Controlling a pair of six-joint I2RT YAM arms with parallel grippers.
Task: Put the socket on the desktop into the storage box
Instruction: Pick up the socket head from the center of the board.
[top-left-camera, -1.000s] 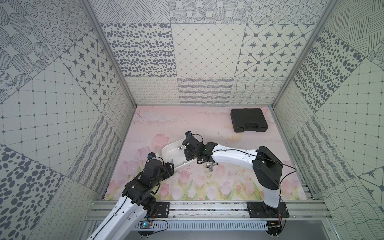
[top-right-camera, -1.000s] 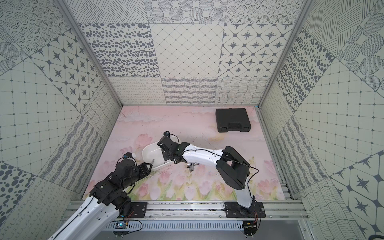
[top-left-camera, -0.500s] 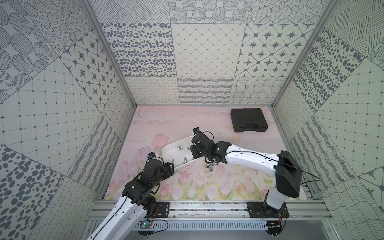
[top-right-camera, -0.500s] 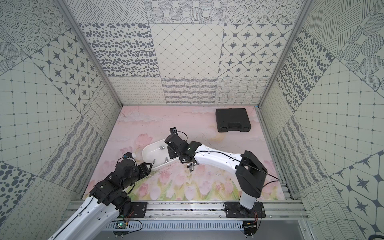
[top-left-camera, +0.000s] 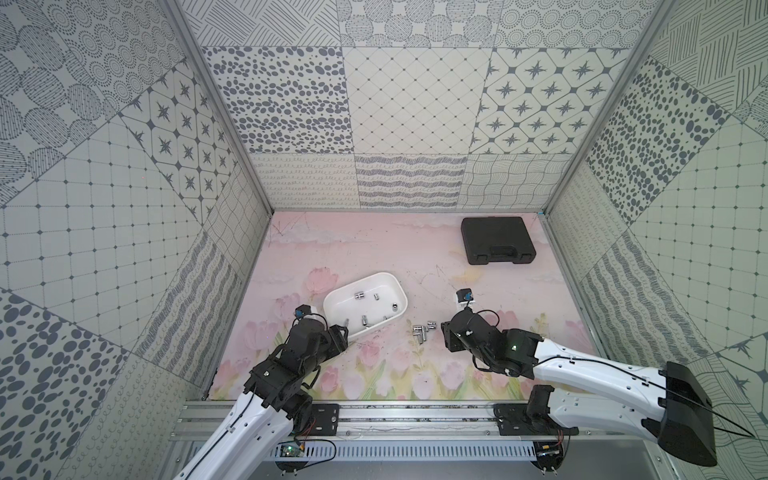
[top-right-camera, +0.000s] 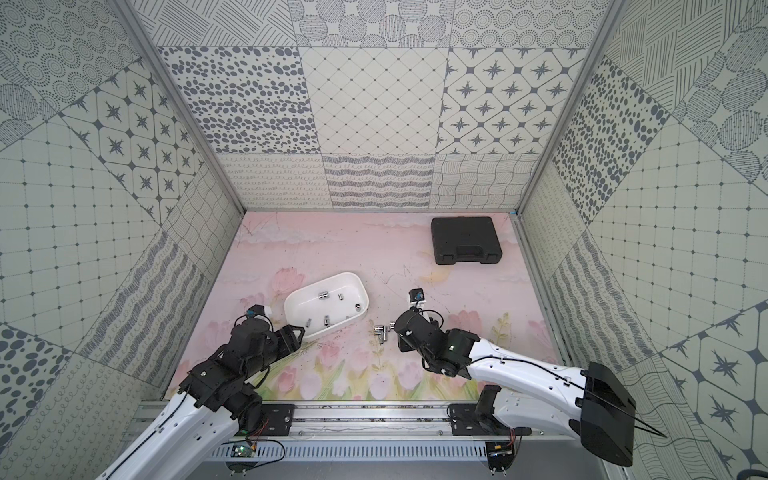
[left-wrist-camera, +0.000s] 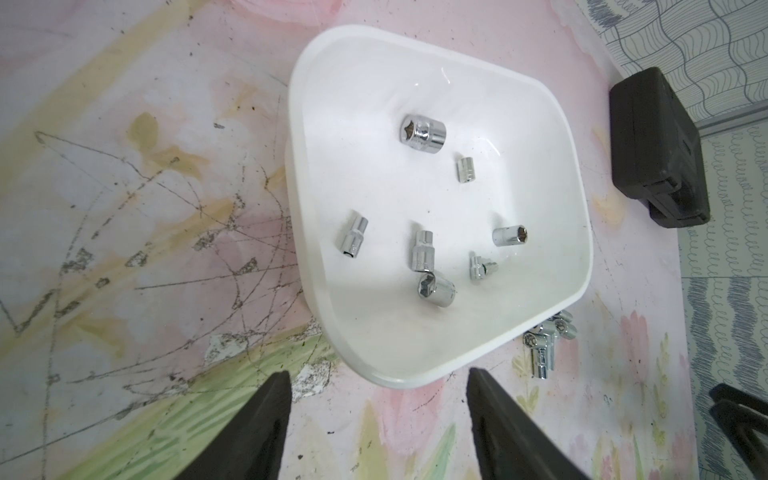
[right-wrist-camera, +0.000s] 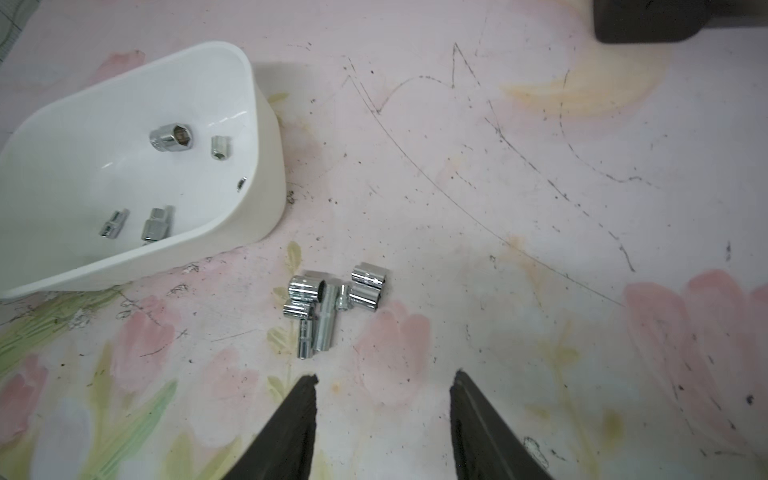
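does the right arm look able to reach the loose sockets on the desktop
Probably yes. The right hand is open and empty, facing the sockets, with only bare desktop between them. The box stands apart to one side, out of the way.

storage box (top-left-camera: 340, 307): on desktop (top-left-camera: 374, 249), 9 o'clock of centre
sockets in box (left-wrist-camera: 422, 249): seven, scattered
loose sockets (right-wrist-camera: 328, 309): touching cluster on desktop, 4 o'clock of box, just beside
tool case (top-left-camera: 496, 241): 2 o'clock of box, well apart
left gripper (left-wrist-camera: 376, 374): 7 o'clock of box
right gripper (right-wrist-camera: 384, 376): 3 o'clock of cluster, near
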